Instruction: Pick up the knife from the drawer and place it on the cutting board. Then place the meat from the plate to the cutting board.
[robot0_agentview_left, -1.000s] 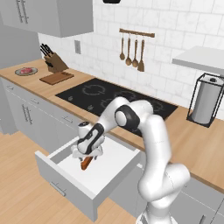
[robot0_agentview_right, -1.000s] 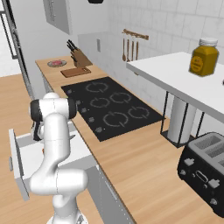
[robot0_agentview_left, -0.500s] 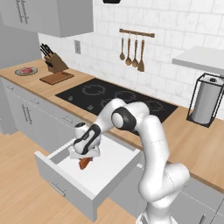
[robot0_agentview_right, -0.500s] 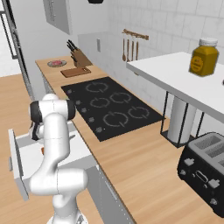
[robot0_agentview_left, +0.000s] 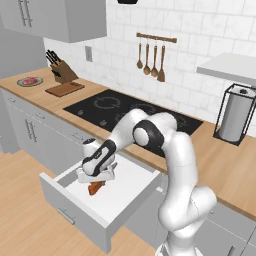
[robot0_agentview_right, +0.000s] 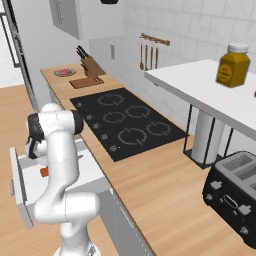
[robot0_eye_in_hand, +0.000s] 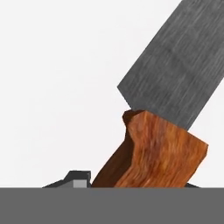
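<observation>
The gripper (robot0_agentview_left: 95, 181) is down inside the open drawer, right at the orange-red handle of the small kitchen knife (robot0_agentview_left: 95, 187). In the hand view that knife (robot0_eye_in_hand: 170, 127) sits very close, its wood-grained handle running between the two dark finger tips (robot0_eye_in_hand: 78, 179) and its short grey steel blade slanting away to the upper right over the white drawer floor. The jaws stand narrow about the handle, but whether they press on it I cannot tell.

The wide shallow white drawer (robot0_agentview_left: 75, 210), with its light grey front panel and slim bar handle, is pulled well out below the wooden counter (robot0_agentview_left: 227, 175). In the right base view a spot of the orange-red handle (robot0_agentview_right: 44, 171) shows in the drawer (robot0_agentview_right: 20, 187) just beside the white arm.

Behind the arm a black glass cooktop (robot0_agentview_left: 130, 112) with five ring marks is set into the counter. Well away at the far left end lies the flat rectangular reddish-brown cutting board (robot0_agentview_left: 64, 89), with an upright wooden knife block (robot0_agentview_left: 62, 72) of black-handled knives just behind it. Beside the board, further left, the round grey plate (robot0_agentview_left: 30, 82) carries the small red-pink piece of meat (robot0_agentview_left: 31, 80).
</observation>
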